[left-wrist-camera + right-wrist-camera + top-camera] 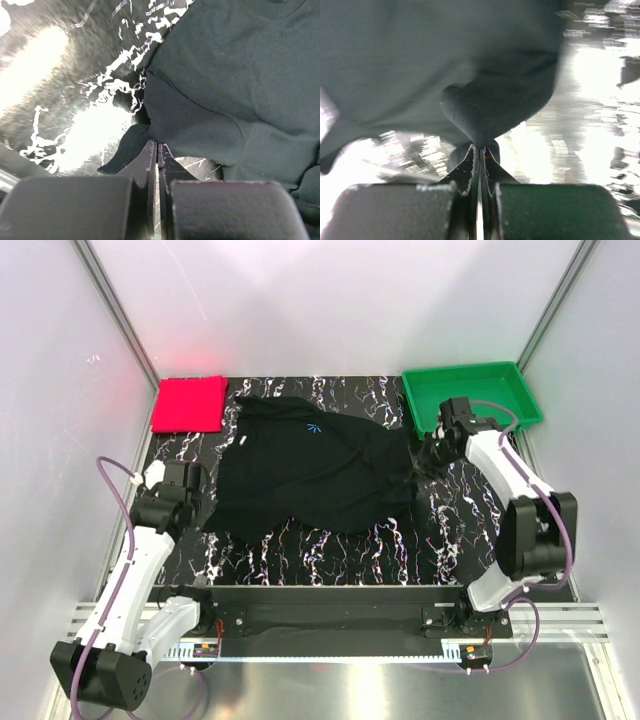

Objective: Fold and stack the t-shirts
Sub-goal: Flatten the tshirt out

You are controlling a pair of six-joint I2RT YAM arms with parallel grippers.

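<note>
Looked down on a black bench (pixel 400 550) veined in white like marble. Found a plain black cloth t-shirt (pixel 310 475) spread loose and rumpled over the middle of it, reaching from about 9 o'clock to about 3 o'clock. Noted a rigid green plastic tray (pixel 480 395) at the bench's 1 o'clock corner, near the dark cloth's right end. Saw a bright pinkish-red cloth t-shirt (pixel 188 405) folded into a flat square at the 11 o'clock corner, just beside the black garment; could not tell whether the two touched.

Found the left hand (pixel 156 146) raised at the black shirt's 8 o'clock corner, fingers pressed together with a flap of the cloth's edge at their tips. Found the right hand (pixel 480 147) at the shirt's 3 o'clock edge, fingers together and clamped on a bunched point of black fabric. Spotted a small light-blue mark (pixel 313 428) on the shirt toward 12 o'clock.
</note>
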